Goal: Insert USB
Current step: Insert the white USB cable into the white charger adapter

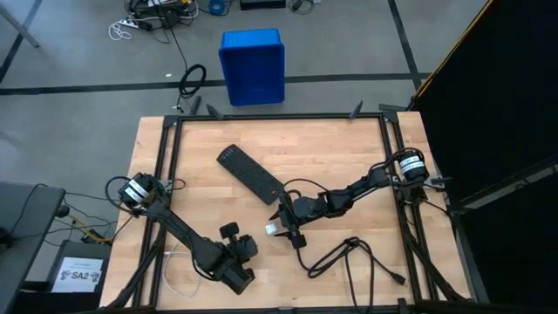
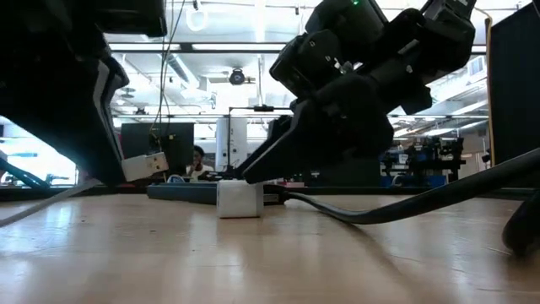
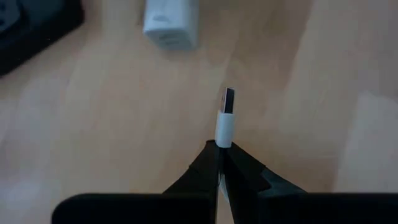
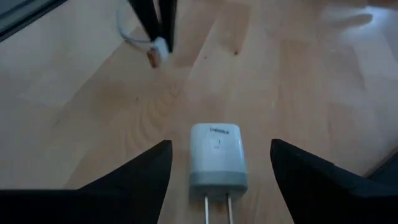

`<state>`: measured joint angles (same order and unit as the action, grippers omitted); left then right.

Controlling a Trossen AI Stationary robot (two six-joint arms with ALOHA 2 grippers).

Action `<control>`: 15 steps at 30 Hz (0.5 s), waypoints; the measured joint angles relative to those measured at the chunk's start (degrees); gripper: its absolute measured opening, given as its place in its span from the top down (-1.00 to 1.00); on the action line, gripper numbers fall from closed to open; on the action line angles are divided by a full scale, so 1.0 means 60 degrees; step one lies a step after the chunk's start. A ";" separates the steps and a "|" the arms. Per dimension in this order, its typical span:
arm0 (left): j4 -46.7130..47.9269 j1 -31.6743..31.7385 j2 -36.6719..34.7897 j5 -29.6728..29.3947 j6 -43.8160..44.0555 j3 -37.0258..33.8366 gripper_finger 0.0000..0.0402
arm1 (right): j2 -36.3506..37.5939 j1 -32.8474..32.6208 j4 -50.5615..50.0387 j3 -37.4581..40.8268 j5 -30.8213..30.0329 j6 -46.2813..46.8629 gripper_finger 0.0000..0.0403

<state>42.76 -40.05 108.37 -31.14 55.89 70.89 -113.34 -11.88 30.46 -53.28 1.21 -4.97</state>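
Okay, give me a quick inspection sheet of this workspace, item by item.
Surface: wooden table, black frame.
Job's things: charger block lying on the table, prongs toward the right wrist camera; USB plug pointing at it, apart.
Clutter: power strip.
Grippers: left gripper shut on USB plug; right gripper open, straddling the block.
Cables: thin white cable; black cord.
Surroundings: blue bin on the floor.

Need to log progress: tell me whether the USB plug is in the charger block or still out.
Out. The USB plug sticks out bare from the shut left gripper, with bare table between it and the charger block, which lies between the open right gripper's fingers.
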 joint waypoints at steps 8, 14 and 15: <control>-0.4396 -0.0051 -0.1691 0.0328 -0.0090 -0.3038 1.00 | 0.0001 0.0162 -0.0069 0.0000 -0.0042 -0.0007 -0.22; -0.8404 -0.0011 -0.3001 0.0385 -0.0175 -0.5365 1.00 | 0.0000 0.0154 -0.0223 0.0000 0.0046 -0.0036 -0.22; -0.8896 0.0031 -0.3063 0.0358 -0.0165 -0.5589 1.00 | 0.0000 0.0157 -0.0274 0.0000 0.0048 -0.0090 -0.23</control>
<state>-10.61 -39.87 89.99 -28.99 54.90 37.36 -113.34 -10.94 28.81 -53.28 1.50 -5.51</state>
